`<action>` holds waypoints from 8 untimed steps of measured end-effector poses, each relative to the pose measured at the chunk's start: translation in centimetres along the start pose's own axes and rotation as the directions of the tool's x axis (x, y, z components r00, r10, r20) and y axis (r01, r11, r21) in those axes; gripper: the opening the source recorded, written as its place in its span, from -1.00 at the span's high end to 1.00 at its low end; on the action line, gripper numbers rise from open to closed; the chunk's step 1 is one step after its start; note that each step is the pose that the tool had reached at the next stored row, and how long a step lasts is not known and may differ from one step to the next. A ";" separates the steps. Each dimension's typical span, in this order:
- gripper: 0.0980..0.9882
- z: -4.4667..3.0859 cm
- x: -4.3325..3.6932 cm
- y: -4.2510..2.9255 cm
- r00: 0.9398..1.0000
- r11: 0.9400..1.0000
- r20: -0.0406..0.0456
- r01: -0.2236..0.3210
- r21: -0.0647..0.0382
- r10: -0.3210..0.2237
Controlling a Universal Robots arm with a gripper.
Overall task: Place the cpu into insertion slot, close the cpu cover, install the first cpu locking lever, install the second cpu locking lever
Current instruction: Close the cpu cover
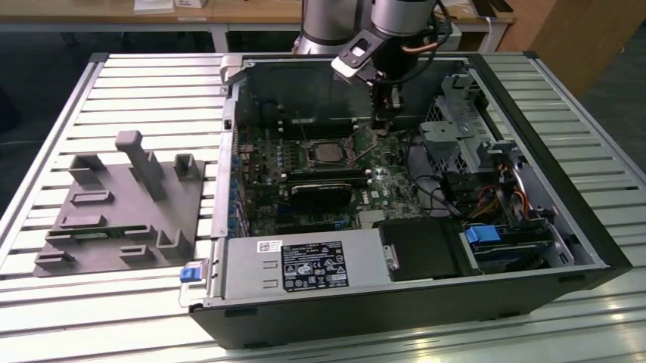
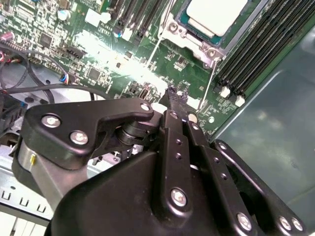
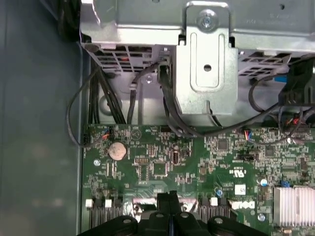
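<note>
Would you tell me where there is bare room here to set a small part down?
Bare slats of the table lie between the grey fixture and the table's far edge, and to the exterior view's right of the computer case. Inside the case it is crowded: gripper, cpu, cables.

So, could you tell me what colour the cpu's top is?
The cpu is pale silver-grey on top, clearest in the second wrist view.
</note>
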State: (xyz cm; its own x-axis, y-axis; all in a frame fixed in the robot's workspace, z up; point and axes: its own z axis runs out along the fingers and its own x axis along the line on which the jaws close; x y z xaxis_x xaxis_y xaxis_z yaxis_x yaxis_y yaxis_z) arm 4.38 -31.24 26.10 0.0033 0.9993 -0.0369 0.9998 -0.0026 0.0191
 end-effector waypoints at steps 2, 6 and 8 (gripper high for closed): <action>0.98 0.07 0.09 0.27 1.000 1.000 0.001 0.000 0.002 0.000; 0.98 0.21 0.29 0.76 1.000 1.000 0.003 0.000 0.004 0.000; 0.98 0.29 0.36 1.03 1.000 1.000 0.003 0.000 0.005 0.000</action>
State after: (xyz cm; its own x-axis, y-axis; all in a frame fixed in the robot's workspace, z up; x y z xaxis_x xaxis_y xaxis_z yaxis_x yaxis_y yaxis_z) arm 5.41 -30.90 25.82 0.0032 0.9992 -0.0399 0.9999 -0.0026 0.0139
